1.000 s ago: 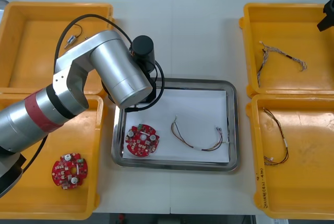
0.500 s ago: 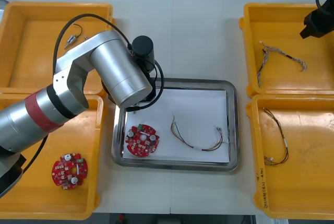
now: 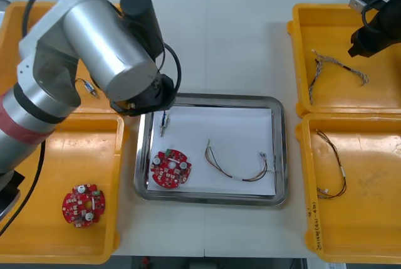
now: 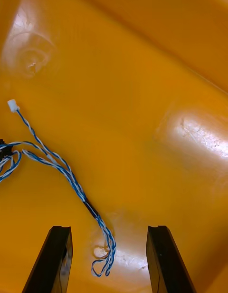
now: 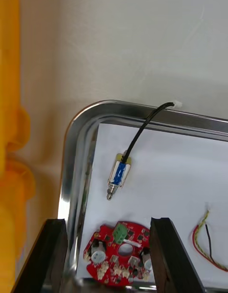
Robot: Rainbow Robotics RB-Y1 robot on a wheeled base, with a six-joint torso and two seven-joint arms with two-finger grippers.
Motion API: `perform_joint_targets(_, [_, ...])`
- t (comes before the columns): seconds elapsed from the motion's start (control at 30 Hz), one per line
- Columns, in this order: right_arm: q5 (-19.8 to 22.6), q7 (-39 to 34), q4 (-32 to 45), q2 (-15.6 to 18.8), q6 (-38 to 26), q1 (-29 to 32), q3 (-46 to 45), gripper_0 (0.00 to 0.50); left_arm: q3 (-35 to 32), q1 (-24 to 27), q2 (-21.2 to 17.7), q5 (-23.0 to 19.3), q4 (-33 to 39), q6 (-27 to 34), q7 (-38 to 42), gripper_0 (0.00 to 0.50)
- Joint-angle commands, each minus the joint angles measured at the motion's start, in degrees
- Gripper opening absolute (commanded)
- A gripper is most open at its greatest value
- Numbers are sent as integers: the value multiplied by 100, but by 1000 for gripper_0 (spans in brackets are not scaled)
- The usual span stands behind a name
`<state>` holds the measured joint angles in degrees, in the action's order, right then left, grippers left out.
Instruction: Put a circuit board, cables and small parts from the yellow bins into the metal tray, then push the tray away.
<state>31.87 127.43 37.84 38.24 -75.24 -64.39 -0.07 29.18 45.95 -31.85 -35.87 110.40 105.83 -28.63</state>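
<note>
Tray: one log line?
tray: circuit board, red-yellow cable, small metal part in | left gripper open above it | right gripper open over blue-white cable

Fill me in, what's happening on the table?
The left gripper hangs open over the left end of the tray. A small metal part, a board and a red and yellow cable lie in it. The right gripper is open over the blue and white cable in the far right bin, not gripping it yet.
</note>
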Motion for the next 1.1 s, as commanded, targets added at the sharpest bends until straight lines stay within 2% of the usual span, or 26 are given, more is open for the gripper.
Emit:
perform_joint_targets(0.03, [-41,344,83,-18,203,-12,254,447,-765,-7,-410,-395,306,386,-1048,500])
perform_joint_targets(0.3, [-67,616,-347,-18,590,5,166,449,-1565,2,-647,-544,95,417,-2042,500])
perform_joint_targets(0.57, [-67,809,-743,-36,686,5,-72,448,-2163,309,-700,-456,-740,417,-3184,500])
perform_joint_targets(0.73, [-58,862,-910,-71,739,5,-247,449,-2426,564,-700,-228,-1513,403,-4037,500])
perform_joint_targets(0.93, [135,862,-1253,-106,1073,5,-247,447,-2497,722,-700,9,-2269,-273,-4766,500])
perform_joint_targets(1.1, [100,818,-1261,-176,1126,5,-247,447,-2514,863,-691,-8,-2911,-985,-5452,500])
